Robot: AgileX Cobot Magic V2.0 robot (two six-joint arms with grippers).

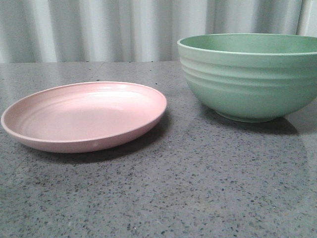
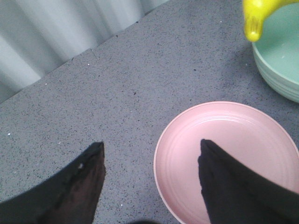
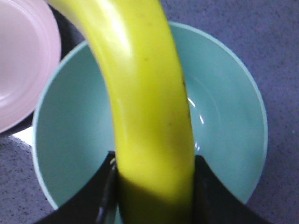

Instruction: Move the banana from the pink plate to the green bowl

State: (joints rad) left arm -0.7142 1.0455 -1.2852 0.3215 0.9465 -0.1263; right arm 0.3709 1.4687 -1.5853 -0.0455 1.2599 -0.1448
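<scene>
The yellow banana [image 3: 145,102] is held in my right gripper [image 3: 154,186], whose black fingers press both its sides, above the inside of the green bowl [image 3: 224,116]. Its tip [image 2: 254,18] shows in the left wrist view over the bowl's rim [image 2: 275,74]. The pink plate [image 1: 84,116] sits bare at the left of the table, the green bowl [image 1: 252,74] at the right; neither arm shows in the front view. My left gripper [image 2: 152,151] is open and empty, one finger over the plate [image 2: 233,135], the other over the table.
The grey speckled tabletop [image 1: 198,188] stretches in front of both dishes. A white pleated curtain [image 1: 124,27] hangs behind the table. The plate's edge [image 3: 23,70] lies close beside the bowl.
</scene>
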